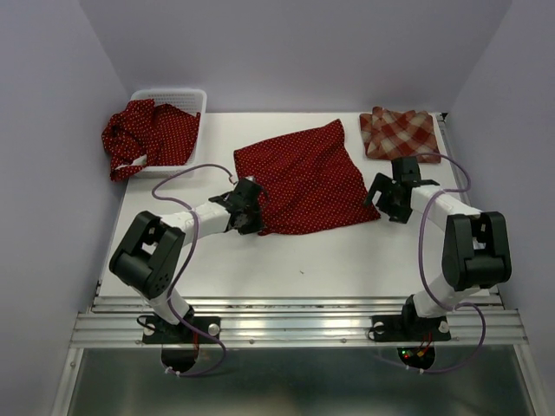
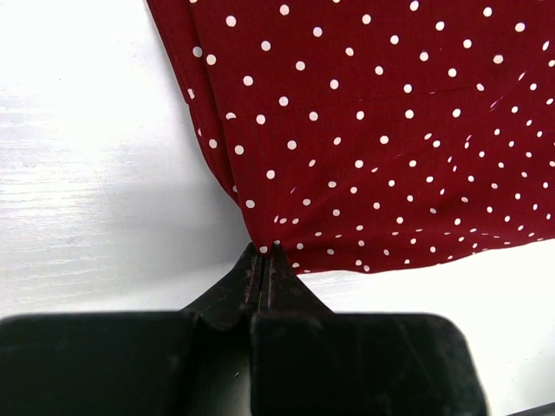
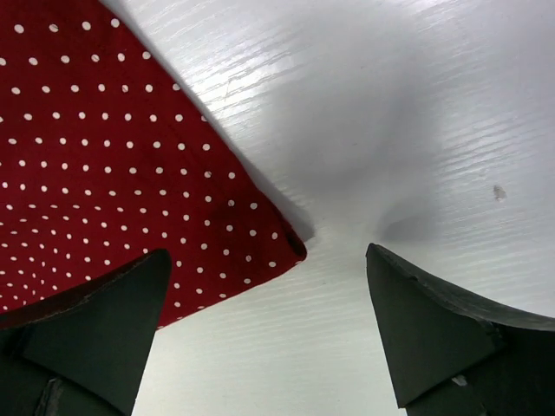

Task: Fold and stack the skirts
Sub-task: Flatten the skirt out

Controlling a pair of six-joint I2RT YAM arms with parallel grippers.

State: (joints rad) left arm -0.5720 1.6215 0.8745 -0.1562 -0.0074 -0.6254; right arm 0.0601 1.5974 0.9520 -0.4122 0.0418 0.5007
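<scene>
Item: dark red dotted skirt [image 1: 305, 178], spread flat at the middle of the worktop [image 1: 286, 260], single layer as far as can be seen, not yet folded; step in hand, by judgement: taking hold of its two near corners for the first fold. Left fingers [image 2: 251, 290]: closed, pinching the near-left corner of the cloth, which puckers slightly at the pinch. Right fingers [image 3: 104, 321]: spread open, low over the worktop, the near-right corner of the same skirt lying between them, ungripped. Next move, by judgement: the right fingers close on that corner without dragging it; then both arms lift and carry the near hem over to the far hem, evenly, so that the edges meet. Item: plaid skirt [image 1: 400, 133], red and cream, folded, at the far right of the worktop, well apart from the spread skirt; the likely base of the stack. Container: white lattice basket [image 1: 186, 94], far left corner; contents: heap of dotted skirts [image 1: 139, 134], crumpled, partly inside and spilling over the basket's left rim onto the worktop; number of garments in the heap cannot be told.
</scene>
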